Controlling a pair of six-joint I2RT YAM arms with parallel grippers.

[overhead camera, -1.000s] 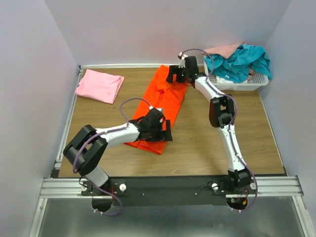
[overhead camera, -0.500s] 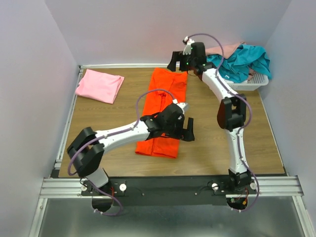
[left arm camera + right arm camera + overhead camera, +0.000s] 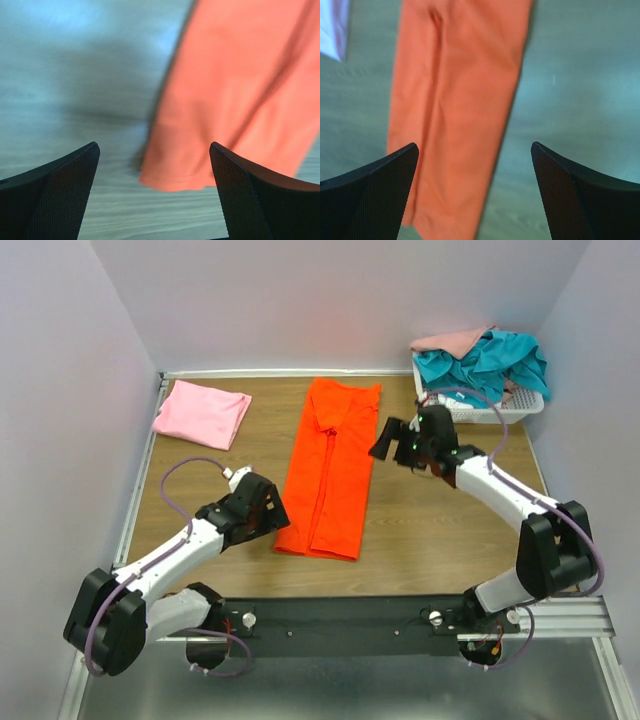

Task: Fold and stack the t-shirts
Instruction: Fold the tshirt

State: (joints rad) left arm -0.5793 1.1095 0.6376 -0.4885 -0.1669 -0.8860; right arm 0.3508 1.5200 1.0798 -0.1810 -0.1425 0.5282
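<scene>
Orange t-shirt [image 3: 330,472] lies flat mid-table [image 3: 440,530], folded into a long narrow strip. Left gripper [image 3: 268,515] is spread wide and empty, just beside the strip's near left corner. Right gripper [image 3: 386,440] is likewise spread and empty, by its far right edge. Pink t-shirt [image 3: 202,412] lies folded at far left. Teal t-shirt [image 3: 490,360] and peach-pink t-shirt [image 3: 455,339] are heaped in the basket [image 3: 480,416].

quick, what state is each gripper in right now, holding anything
Left gripper: jaws open, holding nothing, at the near corner of the orange t-shirt.
Right gripper: jaws open, holding nothing.
</scene>
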